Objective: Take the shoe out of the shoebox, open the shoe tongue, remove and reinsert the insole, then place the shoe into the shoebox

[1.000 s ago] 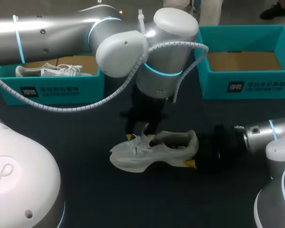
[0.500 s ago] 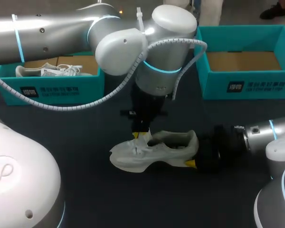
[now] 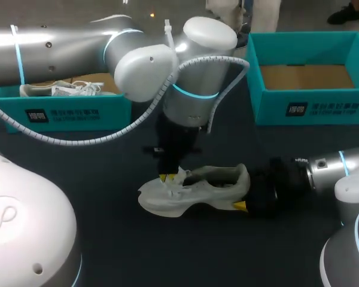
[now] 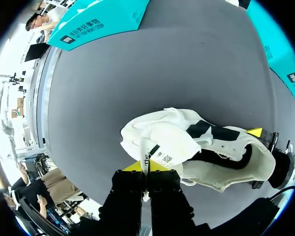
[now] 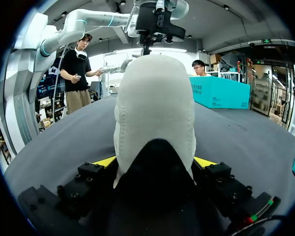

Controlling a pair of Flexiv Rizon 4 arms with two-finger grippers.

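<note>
A white shoe [image 3: 209, 188] lies on its sole on the dark table, toe toward the left. My left gripper [image 3: 170, 176] comes down from above onto the lace area. In the left wrist view this gripper [image 4: 146, 169] is shut on the shoe's tongue [image 4: 162, 147], pinching its thin pull strip. My right gripper [image 3: 242, 194] reaches in low from the right; its fingers stand wide, one on each side of the shoe's heel [image 5: 155, 108], so the right gripper [image 5: 155, 164] is shut on the heel. The insole is hidden inside the shoe.
A teal shoebox [image 3: 66, 110] at the back left holds another white shoe [image 3: 60, 89]. A second teal shoebox [image 3: 311, 107] at the back right shows only its cardboard floor. The left arm's big elbow [image 3: 167, 66] hangs over the table's middle.
The left gripper's fingers closed together over the tongue, then shifted slightly left with it. The right arm and the shoe's heel stayed put.
</note>
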